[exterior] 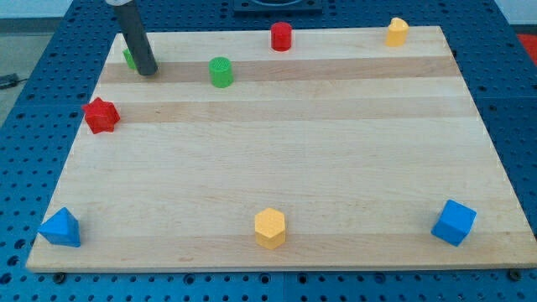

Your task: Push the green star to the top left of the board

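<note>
The green star (128, 57) sits near the board's top left corner, mostly hidden behind my rod; only a green sliver shows at the rod's left side. My tip (148, 72) rests on the board just to the right of and below that block, touching or nearly touching it. A green cylinder (221, 72) stands to the right of my tip, apart from it.
A red star (101, 116) lies at the left edge below my tip. A red cylinder (281, 37) and a yellow block (397, 32) stand along the top edge. A blue triangular block (60, 227), a yellow hexagon (270, 228) and a blue cube (454, 222) lie along the bottom of the wooden board (336, 151).
</note>
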You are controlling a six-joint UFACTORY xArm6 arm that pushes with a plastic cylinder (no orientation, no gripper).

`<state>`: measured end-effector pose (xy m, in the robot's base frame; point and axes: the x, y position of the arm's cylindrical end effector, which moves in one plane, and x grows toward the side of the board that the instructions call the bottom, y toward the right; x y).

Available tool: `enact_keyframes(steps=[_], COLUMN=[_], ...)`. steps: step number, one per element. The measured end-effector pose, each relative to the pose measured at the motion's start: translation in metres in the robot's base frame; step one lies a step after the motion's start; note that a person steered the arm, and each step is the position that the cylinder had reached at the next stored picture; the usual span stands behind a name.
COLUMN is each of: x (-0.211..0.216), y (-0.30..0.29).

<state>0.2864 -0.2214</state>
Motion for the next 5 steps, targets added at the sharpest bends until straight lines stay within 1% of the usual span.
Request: enact_keyframes(steps=[2,3,5], x=[-0.004,-0.015,-0.032], y=[-0.026,-0.042,-0.047])
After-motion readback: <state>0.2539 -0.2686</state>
